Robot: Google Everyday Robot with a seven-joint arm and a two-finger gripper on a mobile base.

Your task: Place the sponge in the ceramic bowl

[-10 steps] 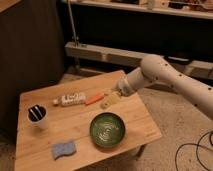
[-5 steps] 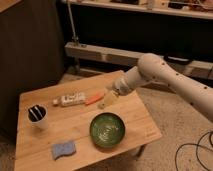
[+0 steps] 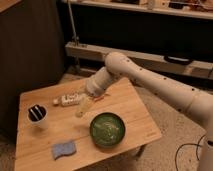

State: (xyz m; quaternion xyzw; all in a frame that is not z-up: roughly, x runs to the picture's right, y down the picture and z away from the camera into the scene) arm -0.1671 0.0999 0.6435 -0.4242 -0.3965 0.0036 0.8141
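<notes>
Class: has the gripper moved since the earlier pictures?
Yes. The gripper has shifted toward the cup, now past the bowl's left rim in the picture.

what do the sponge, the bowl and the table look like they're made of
Sponge: probably soft foam, a matte blue-grey pad with wavy edges.
Bowl: likely glazed ceramic, dark green with a sheen and pale rings inside.
Table: looks like pale wood, warm tone with plank lines.
The gripper hangs open over the table near the bowl, apart from the sponge.
</notes>
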